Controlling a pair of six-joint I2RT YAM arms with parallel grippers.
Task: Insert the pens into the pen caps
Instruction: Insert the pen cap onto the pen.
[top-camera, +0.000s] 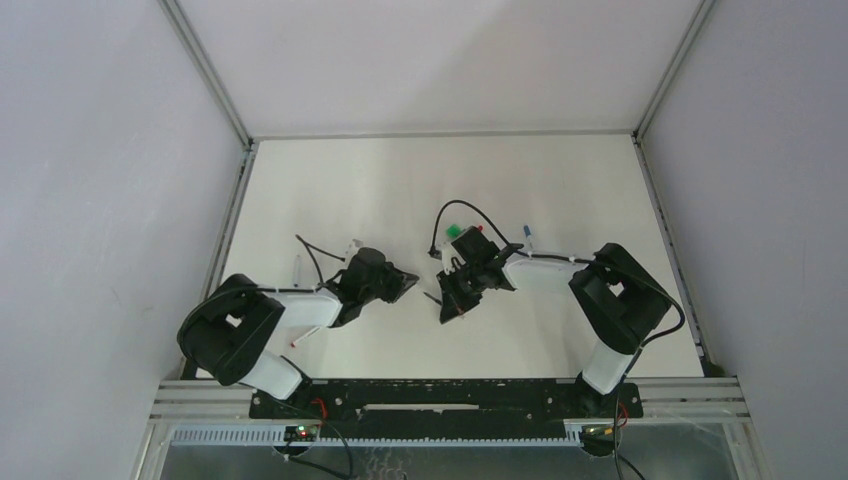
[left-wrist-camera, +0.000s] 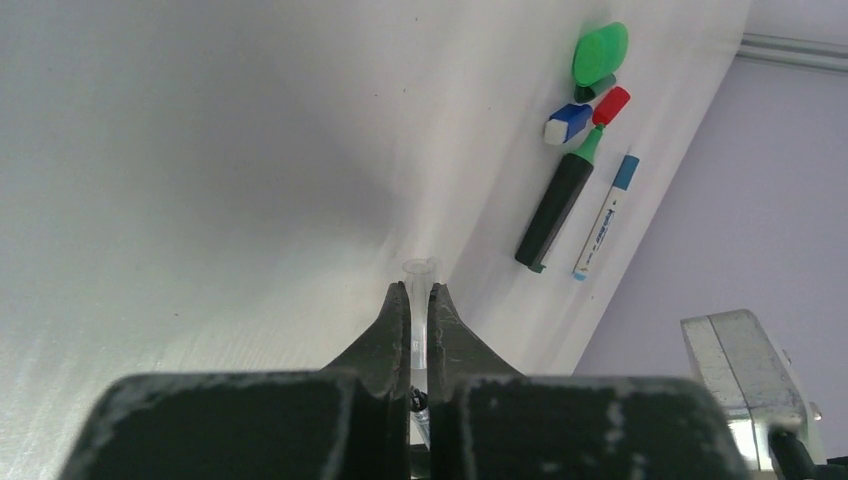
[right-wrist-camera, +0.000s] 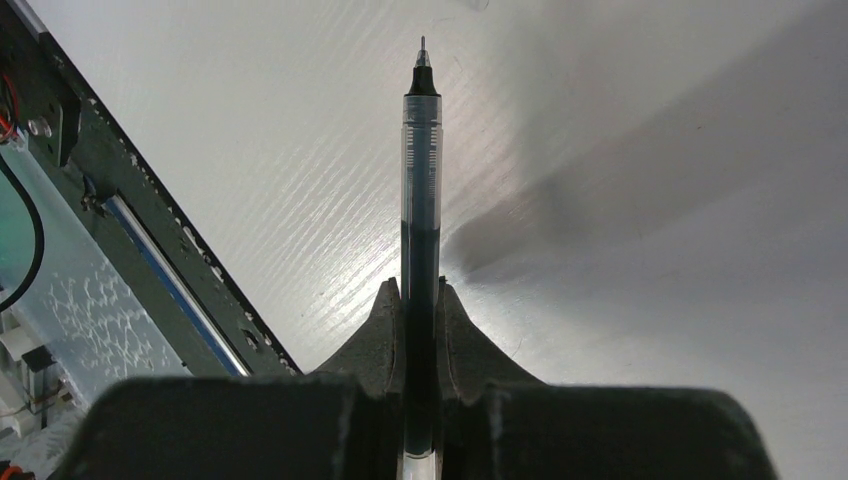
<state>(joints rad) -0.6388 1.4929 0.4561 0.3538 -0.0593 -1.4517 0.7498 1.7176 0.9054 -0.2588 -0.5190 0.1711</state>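
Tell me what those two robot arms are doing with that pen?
The right gripper is shut on a clear pen with black ink, its tip bare. The left gripper pinches a see-through cap. They are apart, so the pen is not capped yet. On the table lie a black marker, a white marker, a green cap, a red cap and a blue cap.

Top external: fixed high above and behind both arm bases (top-camera: 275, 380), looking steeply down from afar over the whole white table (top-camera: 330, 180). Left wrist: close behind the left gripper (left-wrist-camera: 419, 290), facing low across the tabletop toward the green cap (left-wrist-camera: 600, 52) and markers (left-wrist-camera: 556, 205), a cluster shared with the overhead view at mid-table. Right wrist: just as close behind the right gripper (right-wrist-camera: 421, 287), aimed along the held pen (right-wrist-camera: 421, 150) toward the left arm's side.
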